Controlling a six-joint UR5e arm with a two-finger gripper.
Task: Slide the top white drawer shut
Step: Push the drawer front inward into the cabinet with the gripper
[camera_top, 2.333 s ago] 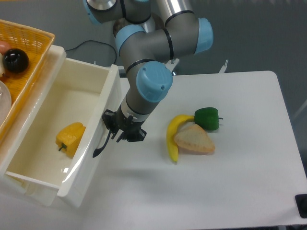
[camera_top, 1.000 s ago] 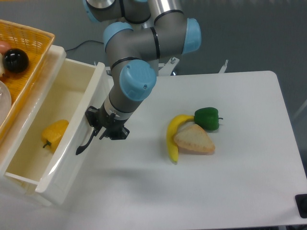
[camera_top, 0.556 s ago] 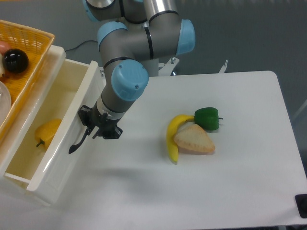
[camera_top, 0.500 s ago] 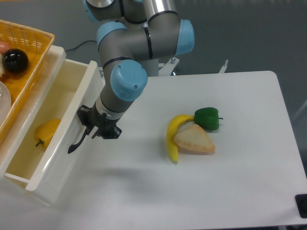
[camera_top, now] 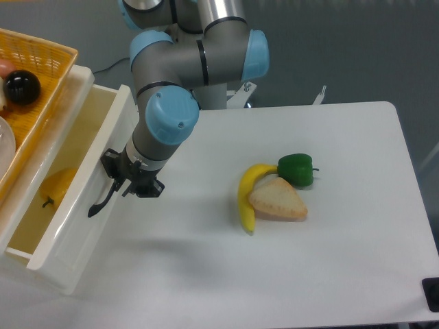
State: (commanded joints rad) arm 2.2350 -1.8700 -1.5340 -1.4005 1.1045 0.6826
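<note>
End effector (camera_top: 122, 184) against top white drawer (camera_top: 72, 226) front, finger spacing unclear, yellow item (camera_top: 52, 188) inside half hidden

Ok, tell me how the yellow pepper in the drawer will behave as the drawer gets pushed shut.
The pepper lies loose on the glossy drawer floor, but it will likely ride along with the drawer, staying in its place. It looks light; it probably won't resist the gripper.

I find no readable text, labels, brand marks, numbers or signs anywhere here, not on my arm, on the drawer, on the table, or on the food items lying there.
</note>
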